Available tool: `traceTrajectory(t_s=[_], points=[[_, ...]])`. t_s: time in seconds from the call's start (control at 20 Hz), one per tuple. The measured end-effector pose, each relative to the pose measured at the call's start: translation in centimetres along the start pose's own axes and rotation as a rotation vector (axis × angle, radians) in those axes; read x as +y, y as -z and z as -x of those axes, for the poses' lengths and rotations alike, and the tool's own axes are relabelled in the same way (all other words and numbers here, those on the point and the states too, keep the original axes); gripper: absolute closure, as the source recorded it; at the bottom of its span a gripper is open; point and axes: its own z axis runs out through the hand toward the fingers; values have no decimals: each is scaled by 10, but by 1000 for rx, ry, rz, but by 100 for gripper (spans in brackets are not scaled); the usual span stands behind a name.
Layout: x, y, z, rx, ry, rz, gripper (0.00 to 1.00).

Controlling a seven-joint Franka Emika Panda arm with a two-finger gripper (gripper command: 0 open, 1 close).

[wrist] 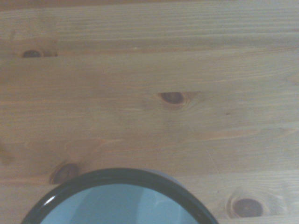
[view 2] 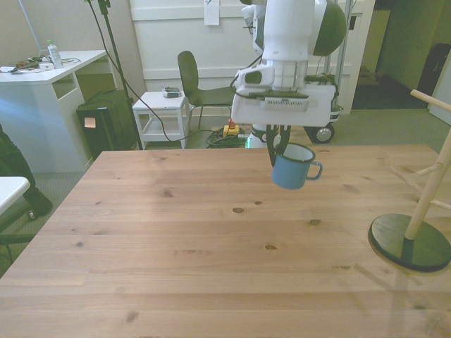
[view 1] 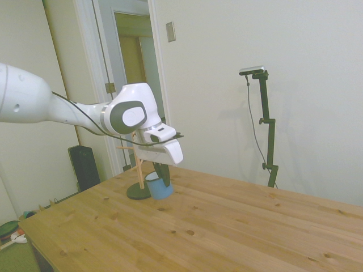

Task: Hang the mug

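One mug (view 2: 294,167) hangs clear above the worktop (view 2: 211,239), pinched at its rim by the closed claw (view 2: 275,151). Pickup looks done; the carry to the wooden peg stand (view 2: 423,204) and hooking the handle remain.

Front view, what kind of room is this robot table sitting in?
Probably an office or lab room: behind the wooden table stand a white desk, a dark chair and a small white side table.

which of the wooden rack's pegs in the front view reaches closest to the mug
A lower peg, slanting from the rack's pole toward the front view's left. It ends nearer the hanging mug than the other pegs do.
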Motion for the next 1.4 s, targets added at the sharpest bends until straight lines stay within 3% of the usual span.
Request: traceTrajectory(t_s=[0.55, 1.15, 1.4], points=[[-1, 111, 26, 86, 128, 18, 100], [3, 183, 19, 129, 170, 16, 100], [-4, 196, 13, 127, 172, 17, 100]])
